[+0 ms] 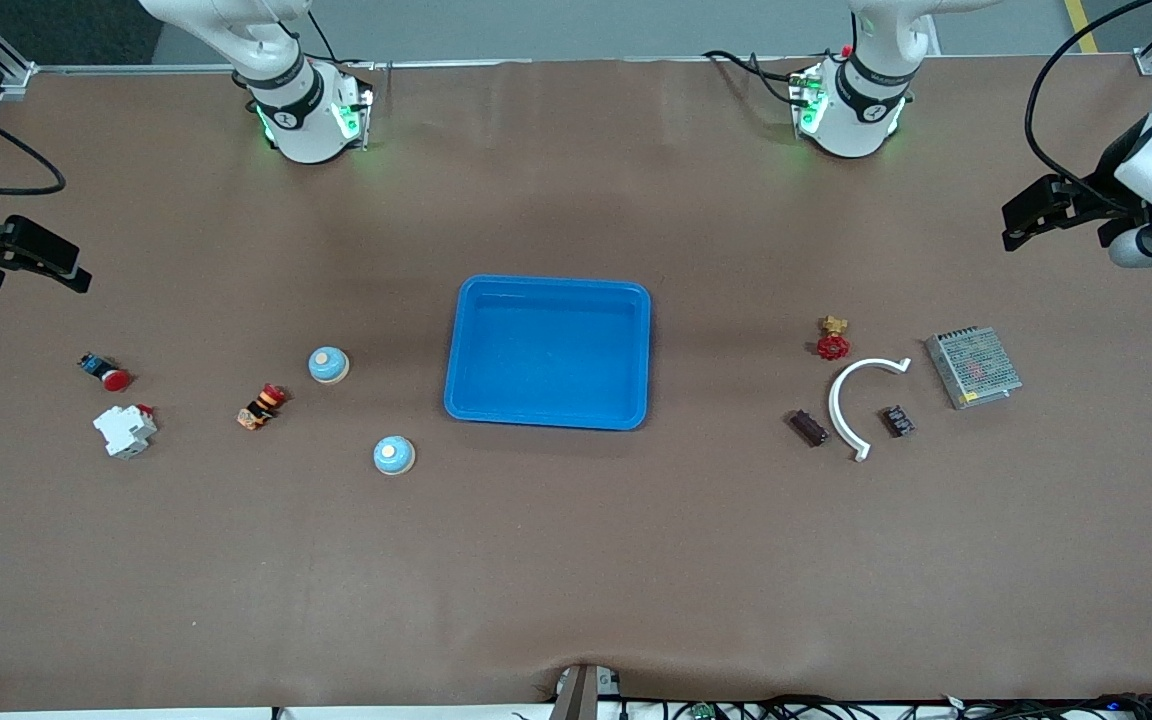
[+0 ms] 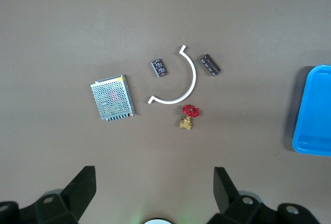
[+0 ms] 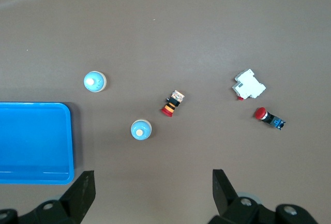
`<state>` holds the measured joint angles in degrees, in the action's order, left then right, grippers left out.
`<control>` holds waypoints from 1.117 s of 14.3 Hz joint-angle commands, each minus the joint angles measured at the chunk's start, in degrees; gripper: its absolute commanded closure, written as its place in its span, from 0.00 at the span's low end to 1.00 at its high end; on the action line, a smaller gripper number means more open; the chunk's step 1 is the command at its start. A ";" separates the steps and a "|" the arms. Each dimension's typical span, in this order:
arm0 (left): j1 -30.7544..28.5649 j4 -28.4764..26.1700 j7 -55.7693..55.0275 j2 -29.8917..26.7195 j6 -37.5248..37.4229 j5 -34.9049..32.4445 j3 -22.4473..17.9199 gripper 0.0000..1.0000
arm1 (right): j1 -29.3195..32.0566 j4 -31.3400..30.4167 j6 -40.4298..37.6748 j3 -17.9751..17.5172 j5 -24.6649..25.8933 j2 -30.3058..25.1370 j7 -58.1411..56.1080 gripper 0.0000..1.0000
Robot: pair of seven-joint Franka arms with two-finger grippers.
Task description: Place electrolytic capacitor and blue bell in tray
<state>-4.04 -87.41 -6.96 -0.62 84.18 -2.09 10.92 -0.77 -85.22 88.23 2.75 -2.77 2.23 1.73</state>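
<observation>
Showing capacitors (image 2: 160, 68) only: left wrist view.

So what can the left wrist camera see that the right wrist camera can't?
Only the left wrist view: a silver mesh box, a white curved piece, two dark capacitors and a red-handled valve.
Only the right wrist view: two blue bells, a white breaker and two red-capped push buttons.
Both: the blue tray and brown table.

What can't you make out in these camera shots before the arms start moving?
- Two small dark capacitor-like blocks beside the white curved plastic strip: markings too small, front and left wrist views.
- Bright blue rectangular plastic tray: cut off by both wrist views' edges.
</observation>
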 commanded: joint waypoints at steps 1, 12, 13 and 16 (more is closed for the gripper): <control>-0.18 0.75 0.37 -0.52 -0.77 -0.03 0.33 0.00 | -0.11 0.05 -0.07 -0.03 0.13 0.05 -0.06 0.00; -0.71 -3.19 1.96 0.09 1.32 0.85 0.15 0.00 | -0.11 0.05 2.04 -0.03 0.58 0.05 -0.23 0.00; -0.71 -5.38 1.09 -0.08 3.51 0.94 0.15 0.00 | -0.29 -0.03 2.21 -0.03 0.40 -0.03 0.29 0.00; -0.71 -11.71 -0.33 0.00 11.16 1.90 0.15 0.00 | -0.99 -2.39 4.57 -0.11 -0.04 -0.12 2.39 0.00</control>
<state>-4.25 -94.51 -6.70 0.28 90.78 -1.96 10.91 -1.20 -85.53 90.79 2.70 -2.64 2.35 2.12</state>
